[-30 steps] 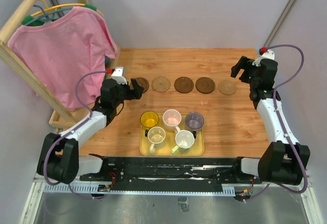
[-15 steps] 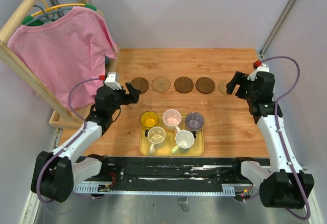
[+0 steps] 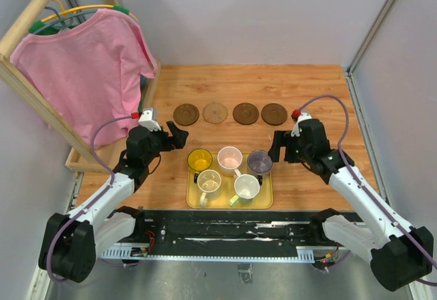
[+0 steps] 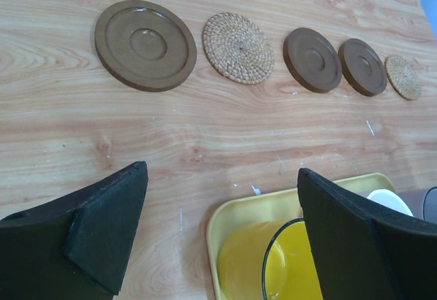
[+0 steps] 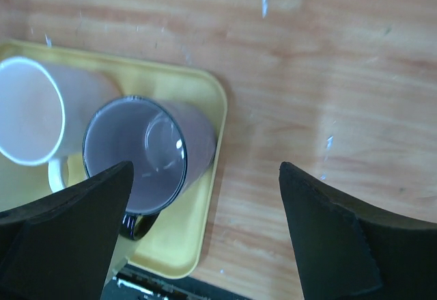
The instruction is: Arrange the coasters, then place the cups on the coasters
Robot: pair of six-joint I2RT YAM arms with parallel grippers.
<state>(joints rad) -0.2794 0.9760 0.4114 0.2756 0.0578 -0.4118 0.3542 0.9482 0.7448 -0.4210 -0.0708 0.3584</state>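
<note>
From above, the coasters lie in a straight row across the far half of the wooden table. Four show, and the right end of the row is hidden behind the right arm, so arranging looks done and the cup step is in hand. All five cups stand crowded on the yellow tray, well apart from the row. The left gripper hangs just left of the tray and the right gripper just right of it — both spread wide, both empty. The left wrist view takes in all five coasters: three smooth brown discs with a sunken centre, wood by the look of them, and two pale woven ones, rough like rattan. Its black fingers stand far apart over bare table, with the glossy yellow cup just below them at the tray's rounded corner. The right wrist view looks down into the translucent grey-purple cup, thin-walled and dark-rimmed, beside the matt pink cup. That cup sits under one finger rather than midway between the two, and nothing is touched. Next, I judge, a gripper must centre on one cup, drop over its wall, close gently, lift clear of the neighbours and set the base squarely on a disc.
</note>
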